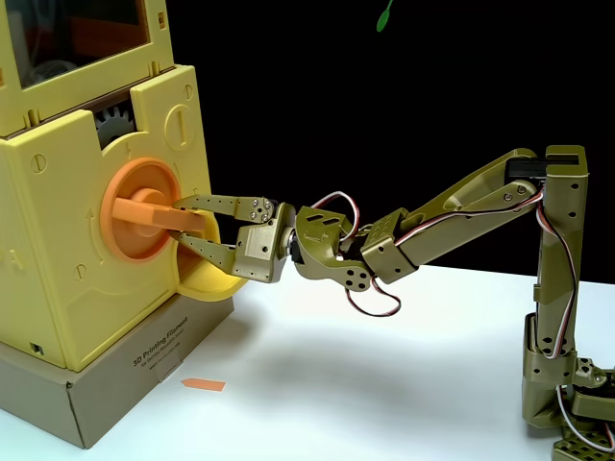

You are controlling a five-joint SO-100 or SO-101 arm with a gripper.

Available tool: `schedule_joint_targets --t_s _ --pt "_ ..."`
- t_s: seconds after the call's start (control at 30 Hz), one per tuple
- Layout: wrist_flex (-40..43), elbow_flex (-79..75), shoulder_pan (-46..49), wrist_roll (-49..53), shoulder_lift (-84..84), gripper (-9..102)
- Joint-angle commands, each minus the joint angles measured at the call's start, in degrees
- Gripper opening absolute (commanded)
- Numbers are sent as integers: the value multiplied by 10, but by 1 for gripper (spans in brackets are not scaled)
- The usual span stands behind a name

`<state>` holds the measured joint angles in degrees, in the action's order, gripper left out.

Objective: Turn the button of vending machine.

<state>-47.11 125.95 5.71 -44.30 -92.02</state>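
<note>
Filling the left third of the frame, the vending machine (pixel 58 240) stands on a cardboard base (pixel 115 384); its clear window (pixel 86 34) at upper left is too dark to show any contents; a grey gear (pixel 117 123) peeks out just above the button (pixel 142 211), which sits on the machine's front face at middle left; a yellow tray (pixel 207 279) curves out below it, nothing visible inside; the jaws (pixel 181 223) are closed partway around the button's bar, one finger above and one below; an olive arm (pixel 461 206) reaches in from the right over the white desk (pixel 384 384); a small orange arrow (pixel 204 385) lies on the desk beside the base.
</note>
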Motion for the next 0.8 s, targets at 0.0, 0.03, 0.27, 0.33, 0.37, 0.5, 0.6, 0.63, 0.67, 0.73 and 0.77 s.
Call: schedule_joint_targets --t_s 0.0,0.03,0.27,0.33,0.37,0.5,0.6,0.63,0.67,0.73,0.77 --pt "-10 -10 -14 -110 -25 -2" --pt "-9 -10 -14 -133 -26 -2" --pt "-10 -11 -11 -311 -26 -1" --pt "-13 -10 -10 -369 -26 -1" --pt "-13 -10 -9 -396 -26 -1" --pt "-15 -10 -8 -493 -26 0" --pt "-9 -10 -11 -547 -26 1" --pt "-5 -10 -11 -557 -26 1" --pt "-2 -10 -11 -563 -27 1" --pt "0 -10 -11 -570 -27 1" --pt "2 -10 -11 -570 -27 1"
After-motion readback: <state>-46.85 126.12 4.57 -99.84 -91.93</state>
